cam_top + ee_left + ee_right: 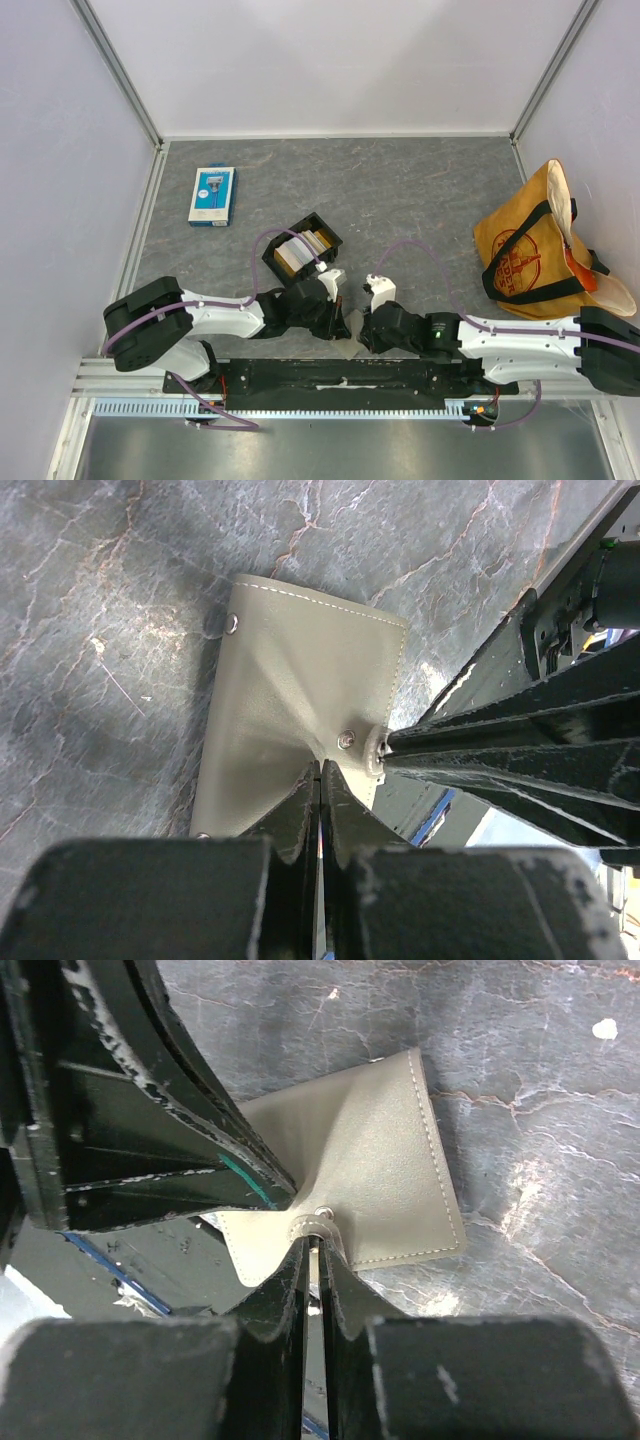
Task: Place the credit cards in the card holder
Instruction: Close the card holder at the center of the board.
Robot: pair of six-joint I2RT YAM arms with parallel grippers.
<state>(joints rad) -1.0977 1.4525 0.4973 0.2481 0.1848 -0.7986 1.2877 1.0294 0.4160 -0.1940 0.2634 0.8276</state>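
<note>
The grey-tan card holder [350, 343] lies near the table's front edge, between both grippers. In the left wrist view the card holder [300, 660] is puckered up where my left gripper [320, 772] is shut on its near edge. My right gripper [316, 1242] is shut on the snap tab of the card holder [390, 1160]. The two grippers [338, 312] [366, 322] meet almost tip to tip. The credit cards [298, 250] stand on edge in a black box behind the left gripper.
The black box [322, 228] sits just behind the left arm. A blue-and-white retail pack [212, 195] lies at the back left. A yellow tote bag [535, 250] stands at the right. The black front rail [330, 375] runs just in front of the grippers.
</note>
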